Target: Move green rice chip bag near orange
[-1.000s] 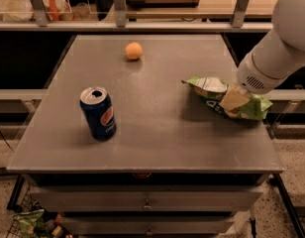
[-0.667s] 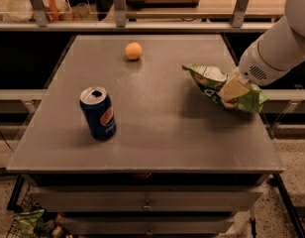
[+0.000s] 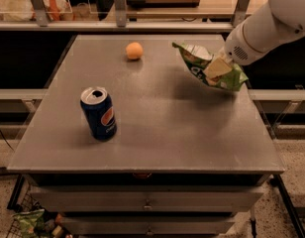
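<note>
The green rice chip bag (image 3: 194, 58), light-green wrinkly foil, hangs tilted in the air above the right side of the grey table (image 3: 157, 133). My gripper (image 3: 217, 68) is shut on the bag's right part and holds it off the table; a shadow lies below it. The orange (image 3: 134, 50) sits on the table at the far middle, to the left of the bag and apart from it. My white arm (image 3: 271, 24) comes in from the upper right.
A blue soda can (image 3: 99, 113) stands upright at the front left of the table. A shelf rail with posts (image 3: 118, 14) runs behind the table. Drawers (image 3: 147, 202) sit below the table's front edge.
The gripper has lifted the bag off the table and carried it up and toward the far side. The orange and the can have not moved.
</note>
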`<act>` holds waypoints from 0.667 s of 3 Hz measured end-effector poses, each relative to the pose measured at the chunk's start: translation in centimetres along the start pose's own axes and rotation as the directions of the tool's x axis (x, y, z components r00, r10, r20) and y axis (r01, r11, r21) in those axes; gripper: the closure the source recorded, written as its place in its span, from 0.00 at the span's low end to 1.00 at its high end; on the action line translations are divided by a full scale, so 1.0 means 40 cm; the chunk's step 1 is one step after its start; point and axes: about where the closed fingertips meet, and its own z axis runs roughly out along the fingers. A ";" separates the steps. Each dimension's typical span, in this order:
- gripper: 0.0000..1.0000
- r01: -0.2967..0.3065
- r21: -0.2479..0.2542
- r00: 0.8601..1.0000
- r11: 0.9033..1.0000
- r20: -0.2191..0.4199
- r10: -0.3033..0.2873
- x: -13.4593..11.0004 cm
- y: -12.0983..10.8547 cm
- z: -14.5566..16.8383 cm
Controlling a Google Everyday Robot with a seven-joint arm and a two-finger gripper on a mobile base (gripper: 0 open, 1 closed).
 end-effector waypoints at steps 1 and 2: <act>1.00 0.036 -0.004 0.998 0.999 0.059 -0.035 -0.094 -0.052 0.071; 1.00 0.061 -0.015 0.991 0.998 0.123 -0.058 -0.206 -0.079 0.128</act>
